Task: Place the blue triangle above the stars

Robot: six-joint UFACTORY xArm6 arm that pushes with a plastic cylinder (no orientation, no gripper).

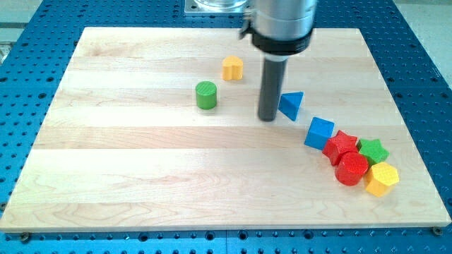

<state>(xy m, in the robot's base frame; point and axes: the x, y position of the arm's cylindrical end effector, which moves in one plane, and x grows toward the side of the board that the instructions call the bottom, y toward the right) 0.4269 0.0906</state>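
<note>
The blue triangle (291, 104) lies right of the board's middle. My tip (268, 117) rests on the board just to the triangle's left, close to it or touching it. The red star (342, 144) and the green star (373, 149) lie toward the view's lower right, below and right of the triangle. A blue cube (319, 132) sits between the triangle and the red star, touching the star.
A red cylinder (352, 169) and a yellow hexagonal block (381, 178) crowd below the stars. A green cylinder (206, 94) and a yellow block (232, 68) stand left of my tip. The wooden board (141, 176) lies on a blue perforated table.
</note>
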